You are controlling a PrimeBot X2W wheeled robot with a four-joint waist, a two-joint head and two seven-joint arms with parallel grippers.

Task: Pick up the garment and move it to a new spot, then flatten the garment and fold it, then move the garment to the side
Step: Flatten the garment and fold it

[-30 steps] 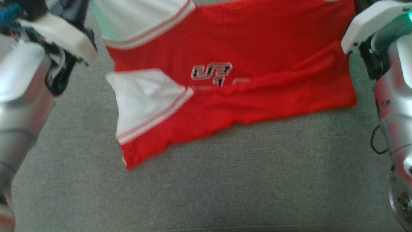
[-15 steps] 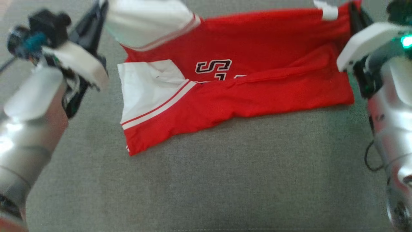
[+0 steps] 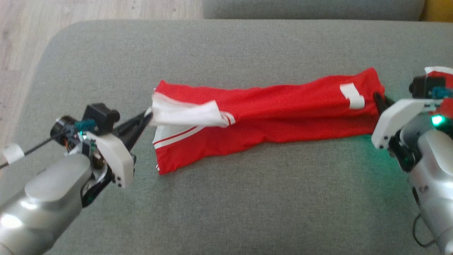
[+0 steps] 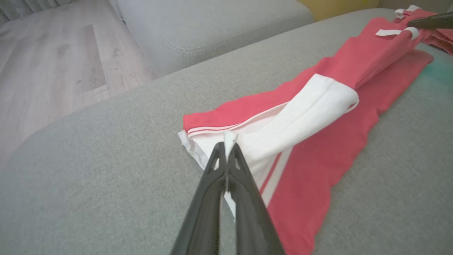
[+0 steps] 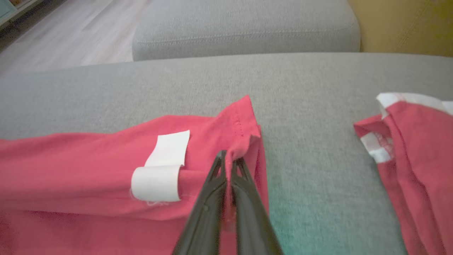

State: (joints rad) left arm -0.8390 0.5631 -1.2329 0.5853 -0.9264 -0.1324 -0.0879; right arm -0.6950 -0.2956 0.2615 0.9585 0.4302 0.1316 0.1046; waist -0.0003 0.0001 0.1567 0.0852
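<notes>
Head view: the red garment lies on the grey cushion as a long, narrow band running left to right, folded over on itself along its length. My left claw is at the band's left end, closed on the edge of the white sleeve, which lies drawn across the red cloth, with white stripes just below it. My right claw is at the band's right end, closed on the red hem corner. A white label sits on the cloth just beside that claw. Between my two claws the cloth runs fairly straight, with soft wrinkles along the near edge, and its near-left corner juts toward me on the cushion.

In the left wrist view my two dark fingers meet with a sliver of white fabric pinched at their tips. In the right wrist view they meet around a small bunch of red hem, raised into a slight peak. To my right, apart from the garment I hold, a second red piece with white trim lies on the same cushion. Beyond the cushion's far left is wooden floor, and another grey cushion lies behind.
</notes>
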